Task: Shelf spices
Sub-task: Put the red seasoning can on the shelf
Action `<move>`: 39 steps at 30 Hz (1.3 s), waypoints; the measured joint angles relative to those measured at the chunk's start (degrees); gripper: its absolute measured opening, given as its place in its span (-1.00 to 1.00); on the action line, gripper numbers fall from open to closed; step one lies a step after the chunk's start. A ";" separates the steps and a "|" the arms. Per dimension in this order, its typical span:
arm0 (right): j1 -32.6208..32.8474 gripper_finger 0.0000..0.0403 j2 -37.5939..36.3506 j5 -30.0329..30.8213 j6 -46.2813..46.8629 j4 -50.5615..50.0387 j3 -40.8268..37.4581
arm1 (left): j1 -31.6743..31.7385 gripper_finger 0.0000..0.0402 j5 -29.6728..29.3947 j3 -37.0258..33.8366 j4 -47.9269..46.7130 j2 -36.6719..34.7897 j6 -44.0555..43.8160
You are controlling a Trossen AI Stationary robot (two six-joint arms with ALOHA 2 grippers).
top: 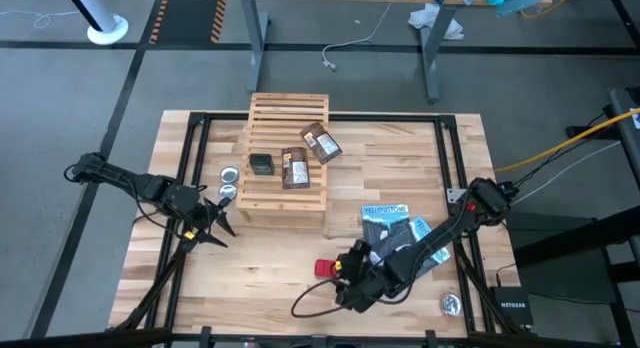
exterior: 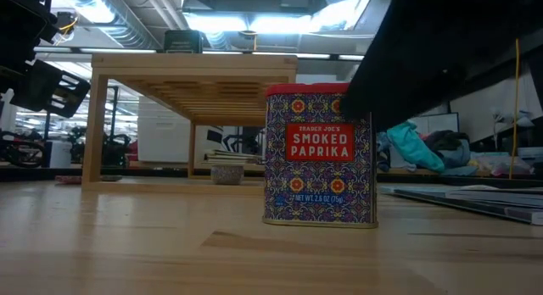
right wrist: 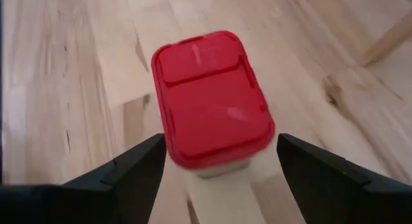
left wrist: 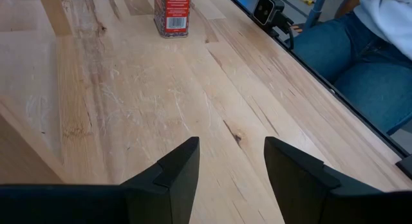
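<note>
On the grained wooden tabletop (right wrist: 77,89) stands a rectangular, rounded-cornered red box (right wrist: 211,98).

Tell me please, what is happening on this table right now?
A two-armed robot is putting spices on a wooden shelf. A dark box and two brown packets already lie on it. The right tool hangs open around the red lid of the paprika tin, which stands upright on the table, not yet gripped. The left tool waits open and empty beside the shelf, near two small silver tins.
</note>
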 joint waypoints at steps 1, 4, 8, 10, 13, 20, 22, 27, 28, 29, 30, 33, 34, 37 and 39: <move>-0.19 0.50 -0.21 -0.08 -0.66 2.70 -1.29 | 0.01 -0.16 -0.02 0.00 0.00 0.01 0.00; -1.31 0.50 -0.60 -1.48 -3.31 10.12 -4.51 | 0.01 -0.16 0.00 0.00 0.00 0.01 0.00; -3.02 0.50 -0.60 -4.57 -5.40 17.49 -7.74 | 0.02 -0.16 0.00 0.00 0.00 0.00 0.00; -3.74 0.50 -0.60 -5.99 -6.46 20.87 -8.96 | 0.02 -0.16 -0.02 0.00 0.00 0.00 0.00; -4.56 0.50 -0.60 -7.69 -8.06 24.41 -10.14 | 0.00 -0.16 0.00 0.00 0.00 0.02 0.00; -4.83 0.19 -0.60 -8.39 -11.48 27.98 -10.46 | 0.01 -0.16 0.00 0.00 0.00 0.02 0.00; -4.83 0.07 -0.60 -9.18 -12.19 29.02 -10.46 | 0.00 -0.16 0.00 0.00 0.00 0.00 0.00; -4.81 0.06 -0.60 -10.02 -12.37 29.73 -10.46 | 0.01 -0.16 0.00 0.00 0.00 0.00 0.00; -4.81 0.06 -0.60 -10.03 -12.39 29.76 -10.46 | 0.01 -0.16 0.00 0.00 0.00 0.01 0.00; -4.81 0.06 -0.60 -9.98 -12.38 29.96 -10.46 | 0.02 -0.16 0.00 0.00 0.00 0.02 0.00; -4.81 0.06 -0.60 -9.88 -12.43 30.22 -10.46 | 0.00 -0.16 0.00 0.00 0.00 0.00 0.02; -4.81 0.06 -0.76 -8.84 -14.06 30.89 -10.46 | 0.02 -0.16 0.00 0.00 0.00 0.00 0.00; -4.81 0.06 -0.98 -8.50 -15.04 30.78 -10.30 | 0.02 -0.16 0.00 0.00 0.00 0.00 0.01; -5.06 0.06 -2.27 -6.85 -18.88 30.46 -8.75 | 0.02 -0.16 0.00 0.00 0.00 0.00 0.00; -5.62 0.06 -3.62 -6.27 -22.07 29.85 -7.40 | 0.01 -0.16 0.00 0.00 0.00 0.00 0.01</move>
